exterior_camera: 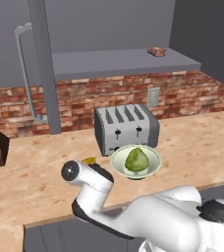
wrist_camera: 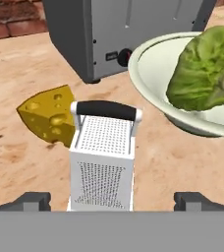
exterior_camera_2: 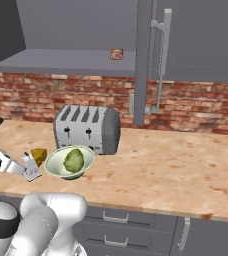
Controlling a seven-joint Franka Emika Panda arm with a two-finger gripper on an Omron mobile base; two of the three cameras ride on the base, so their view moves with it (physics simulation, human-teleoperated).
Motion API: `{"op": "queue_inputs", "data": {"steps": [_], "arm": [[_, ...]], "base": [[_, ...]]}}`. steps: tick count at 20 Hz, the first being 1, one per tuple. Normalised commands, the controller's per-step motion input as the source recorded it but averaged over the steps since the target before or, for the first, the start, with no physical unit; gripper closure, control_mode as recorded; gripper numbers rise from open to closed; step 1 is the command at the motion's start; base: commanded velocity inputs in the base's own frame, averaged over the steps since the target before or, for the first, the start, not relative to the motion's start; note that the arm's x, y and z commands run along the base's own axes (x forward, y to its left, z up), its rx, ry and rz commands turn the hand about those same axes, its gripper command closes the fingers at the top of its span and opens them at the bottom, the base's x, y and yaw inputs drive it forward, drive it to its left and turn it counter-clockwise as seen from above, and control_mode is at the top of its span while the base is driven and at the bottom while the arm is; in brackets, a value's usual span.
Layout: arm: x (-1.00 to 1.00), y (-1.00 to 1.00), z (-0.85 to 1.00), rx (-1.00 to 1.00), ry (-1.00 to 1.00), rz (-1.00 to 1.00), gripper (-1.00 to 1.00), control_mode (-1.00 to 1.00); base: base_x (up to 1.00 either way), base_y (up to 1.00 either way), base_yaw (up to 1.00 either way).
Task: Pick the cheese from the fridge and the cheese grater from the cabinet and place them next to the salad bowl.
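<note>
Countertop (exterior_camera_2: 176,165) of pale stone runs under everything, with a red brick wall (exterior_camera_2: 196,107) behind it and the grey cabinet (exterior_camera: 109,22) above, its door (exterior_camera: 44,64) swung out edge-on and its bent silver handle (exterior_camera_2: 161,60) plain in the right base view. On the cabinet shelf (exterior_camera: 124,61) sits a small reddish block (exterior_camera: 156,51); what it is I cannot tell. Below, the silver toaster (exterior_camera: 126,128) stands on the countertop near the wall. Just in front of it, at 6 o'clock from the toaster in the left base view, sits the salad bowl (exterior_camera: 136,161) with its green lettuce (wrist_camera: 205,71) inside.

In the right base view the cheese (exterior_camera_2: 39,154) rests on the countertop at 9 o'clock from the bowl, near it but apart. The grater (wrist_camera: 103,157) stands upright just beside the cheese; in my hand view the wedge lies at 10 o'clock from the grater, partly behind it, and I cannot tell whether they touch. The bowl's rim is at 2 o'clock from the grater, close but apart.

My gripper (wrist_camera: 113,199) is spread wide and holds nothing, a fingertip (wrist_camera: 33,199) to either side of the grater's base with bare counter between each and the metal.
</note>
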Motion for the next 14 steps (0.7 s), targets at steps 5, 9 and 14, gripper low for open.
{"op": "queue_inputs", "data": {"steps": [5,9,14], "arm": [[-0.24,-0.31,0.51,0.06,0.12,0.09,-1.00,-1.00],[-0.29,-0.39,0.45,0.04,0.08,0.18,-1.00,-1.00],[-0.38,-0.42,0.40,0.05,0.01,0.25,-1.00,-1.00]], "base": [[0.00,0.00,0.00],[0.00,0.00,0.00],[0.00,0.00,0.00]]}}
